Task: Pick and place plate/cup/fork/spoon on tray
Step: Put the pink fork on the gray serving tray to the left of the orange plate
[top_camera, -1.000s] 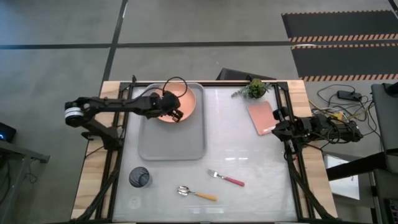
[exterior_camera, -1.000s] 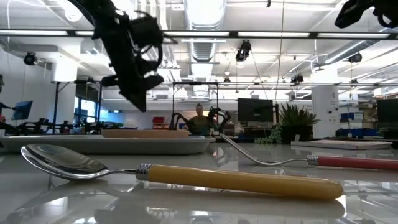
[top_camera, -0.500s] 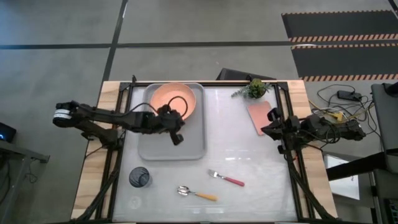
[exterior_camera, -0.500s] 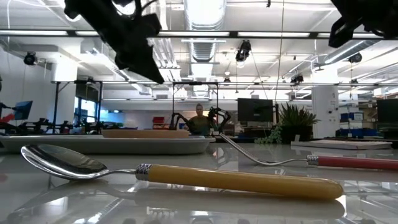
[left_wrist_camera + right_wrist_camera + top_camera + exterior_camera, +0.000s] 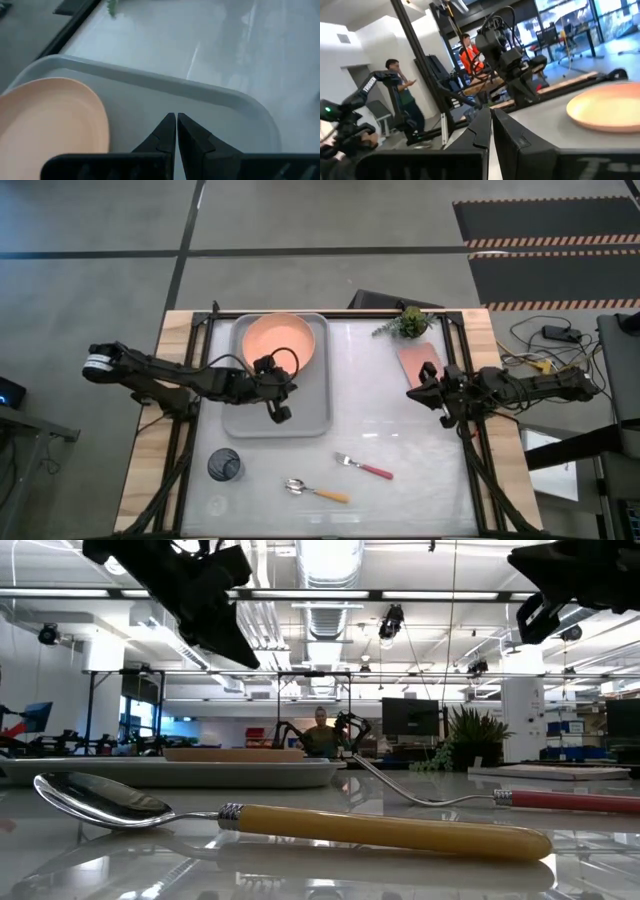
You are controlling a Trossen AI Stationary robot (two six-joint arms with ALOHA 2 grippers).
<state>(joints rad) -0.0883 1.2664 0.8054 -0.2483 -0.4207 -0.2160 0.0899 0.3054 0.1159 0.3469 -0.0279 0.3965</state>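
The salmon-orange plate (image 5: 280, 342) lies flat on the far part of the light-grey tray (image 5: 300, 418); it also shows in the left wrist view (image 5: 50, 120). My left gripper (image 5: 278, 412) is shut and empty above the tray's middle (image 5: 176, 125). My right gripper (image 5: 415, 392) is shut and empty above the table's right part, near the pink slab. The dark cup (image 5: 224, 466) stands near the front left. The fork (image 5: 364, 468) and the spoon (image 5: 318, 491) lie on the table near the front; the spoon (image 5: 290, 825) lies closest in the low view.
A pink rectangular slab (image 5: 416, 360) and a small green plant (image 5: 408, 322) sit at the table's far right. Cables lie beyond the right edge. People show in the room behind the table in the right wrist view.
My left gripper has drawn back from the plate toward the table's near edge and now stands over the tray's middle; the plate stays flat on the tray. My right gripper has moved toward the table's left, out over the table near the pink slab.
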